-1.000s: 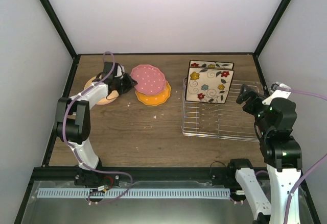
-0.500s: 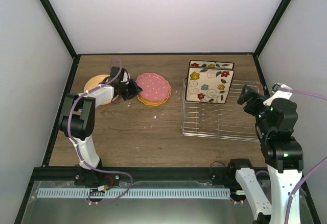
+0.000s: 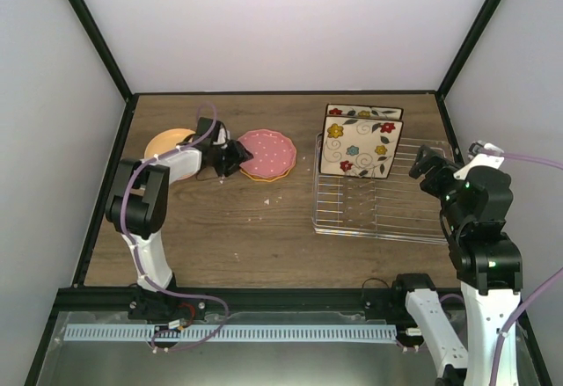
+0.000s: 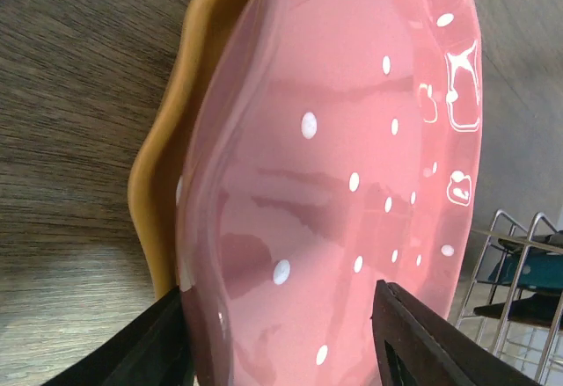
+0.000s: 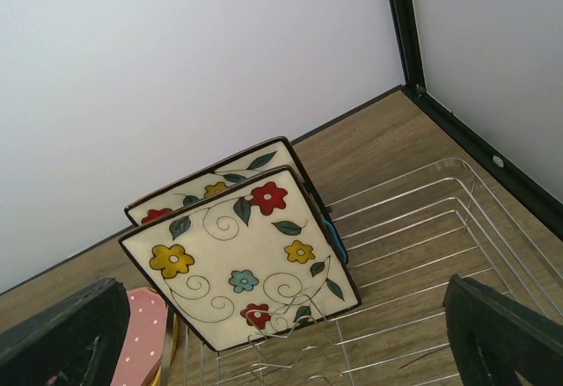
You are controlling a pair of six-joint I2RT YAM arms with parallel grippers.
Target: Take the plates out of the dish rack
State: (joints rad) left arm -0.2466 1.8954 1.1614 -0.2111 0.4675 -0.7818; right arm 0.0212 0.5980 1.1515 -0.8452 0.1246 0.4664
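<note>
A dotted dark pink plate (image 3: 269,150) (image 4: 352,140) lies flat on an orange plate (image 3: 262,176) (image 4: 163,166) at mid-left of the table. My left gripper (image 3: 235,155) (image 4: 280,291) is open, its jaws spread either side of the pink plate's left rim. Two square cream flower plates (image 3: 355,147) (image 5: 246,258) stand upright at the back of the silver dish rack (image 3: 378,214) (image 5: 440,228). A sliver of teal plate (image 5: 339,241) shows between the two. My right gripper (image 3: 426,164) (image 5: 286,316) hovers open at the rack's right side, holding nothing.
Another orange round plate (image 3: 164,145) lies behind the left forearm near the left wall. Black frame posts and white walls close in the back and sides. A few crumbs (image 3: 266,200) dot the wood in front of the stacked plates.
The left gripper lowered the tilted dotted pink plate flat onto the orange plate, shifting slightly right, and its jaws have spread apart. The right arm has barely moved.
</note>
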